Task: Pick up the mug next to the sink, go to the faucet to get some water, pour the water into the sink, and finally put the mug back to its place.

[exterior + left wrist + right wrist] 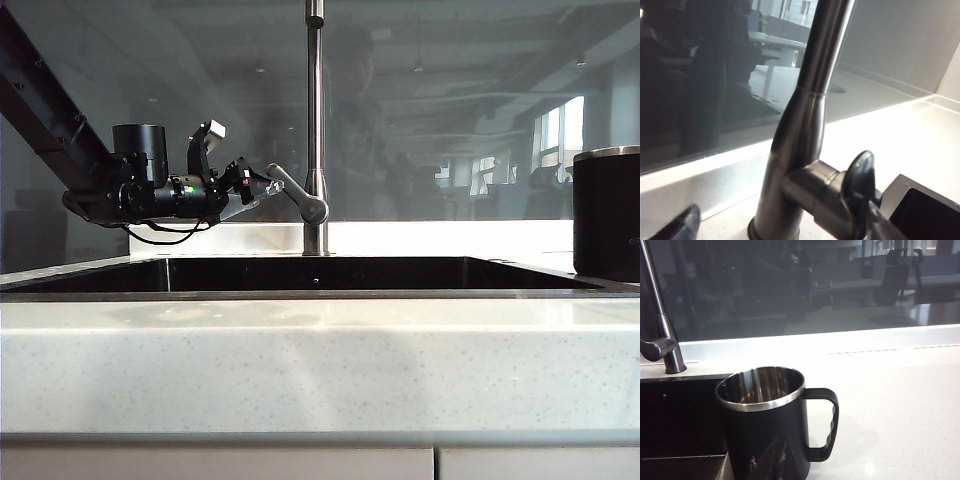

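One matte black cylindrical mug with a silver steel rim and black loop handle (pixel 771 425) stands upright on the white speckled stone countertop (pixel 900 410), just beside the corner of the dark rectangular recessed sink (pixel 330 273), untouched. Across the basin rises the tall thin brushed-steel faucet (pixel 315 120), its slanted lever handle (pixel 295 192) jutting from near the base. The left gripper (pixel 262 185) hovers level at that lever, jaws spread wide and holding nothing, probably placed to work the tap. The right gripper's fingertips appear only in the right wrist view; its jaws are closed, and it looks parked back from the mug. The exterior view alone shows the left arm and cuts the mug at its edge; the right wrist view alone shows the mug whole, empty inside; the left wrist view gives the lever's end close up, with two dark fingertips (pixel 677 225).
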Robot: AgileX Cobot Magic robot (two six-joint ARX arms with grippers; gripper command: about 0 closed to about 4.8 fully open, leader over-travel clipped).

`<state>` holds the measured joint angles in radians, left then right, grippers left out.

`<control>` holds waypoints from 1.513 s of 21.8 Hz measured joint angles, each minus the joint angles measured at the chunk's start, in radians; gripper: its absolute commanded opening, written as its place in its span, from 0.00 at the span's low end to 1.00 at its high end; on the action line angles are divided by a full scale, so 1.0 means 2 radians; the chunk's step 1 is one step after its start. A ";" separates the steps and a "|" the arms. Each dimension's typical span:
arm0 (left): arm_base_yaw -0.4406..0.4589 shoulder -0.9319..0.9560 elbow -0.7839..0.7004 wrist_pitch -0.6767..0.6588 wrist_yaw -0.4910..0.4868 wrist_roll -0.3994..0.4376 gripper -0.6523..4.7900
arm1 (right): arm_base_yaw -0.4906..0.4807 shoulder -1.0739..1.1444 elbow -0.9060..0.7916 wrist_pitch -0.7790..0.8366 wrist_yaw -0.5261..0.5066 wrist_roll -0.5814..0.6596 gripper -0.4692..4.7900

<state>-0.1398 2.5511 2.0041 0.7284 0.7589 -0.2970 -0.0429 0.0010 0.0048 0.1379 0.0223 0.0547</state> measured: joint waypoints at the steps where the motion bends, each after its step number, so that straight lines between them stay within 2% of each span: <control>1: 0.000 0.000 0.000 0.000 0.000 0.000 0.89 | 0.000 0.000 0.000 0.000 0.000 0.000 0.07; 33: 0.000 0.000 0.000 0.000 0.000 0.000 0.89 | 0.000 0.000 0.000 -0.014 0.000 0.000 0.07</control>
<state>-0.1398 2.5511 2.0041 0.7284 0.7589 -0.2970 -0.0429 0.0006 0.0048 0.1093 0.0227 0.0547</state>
